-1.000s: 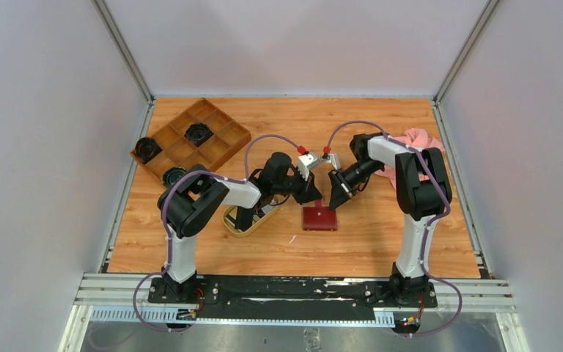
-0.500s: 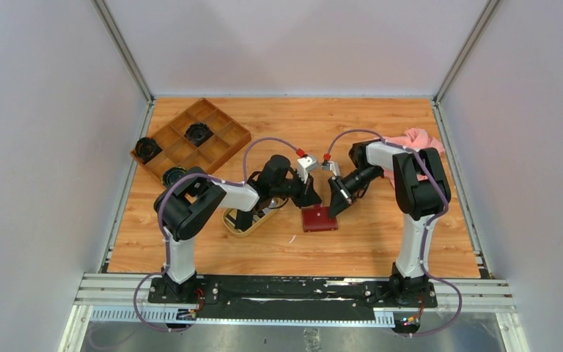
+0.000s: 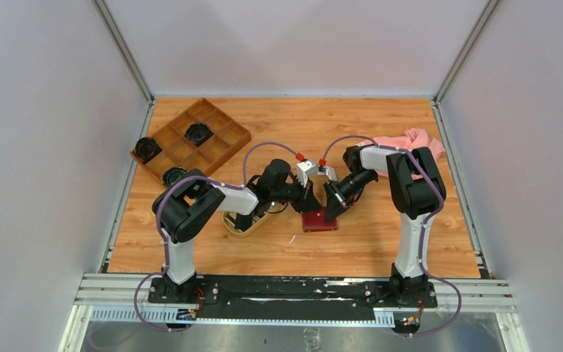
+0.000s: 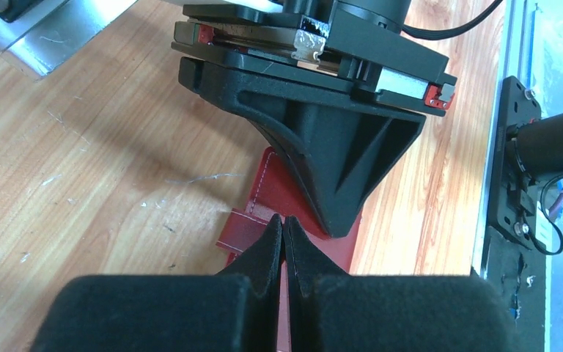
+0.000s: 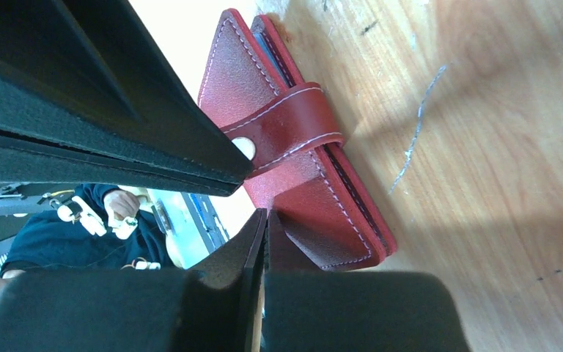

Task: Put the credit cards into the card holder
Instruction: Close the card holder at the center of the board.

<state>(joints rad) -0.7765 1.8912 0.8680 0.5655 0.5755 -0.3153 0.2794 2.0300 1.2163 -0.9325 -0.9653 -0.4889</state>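
The card holder [image 3: 320, 221] lies folded shut on the table, dark red with white stitching, its snap tab [image 5: 293, 126] wrapped over the edge. My left gripper [image 4: 284, 222] is shut, its tips low over the holder [image 4: 273, 192] beside the tab [image 4: 243, 232]. From the opposite side, my right gripper [image 5: 265, 214] is also shut, with nothing between its fingers, and its tip rests at the holder's [image 5: 315, 209] top face. In the top view the two grippers meet tip to tip over the holder. The credit cards are hidden from view.
An oval tan wooden tray [image 3: 240, 225] sits left of the holder, partly under my left arm. A brown compartmented box [image 3: 190, 139] with black round parts stands at the back left. A pink cloth [image 3: 413, 138] lies at the back right.
Both grippers have shifted slightly over the card holder. The right gripper moved slightly toward the front; the holder has barely moved.
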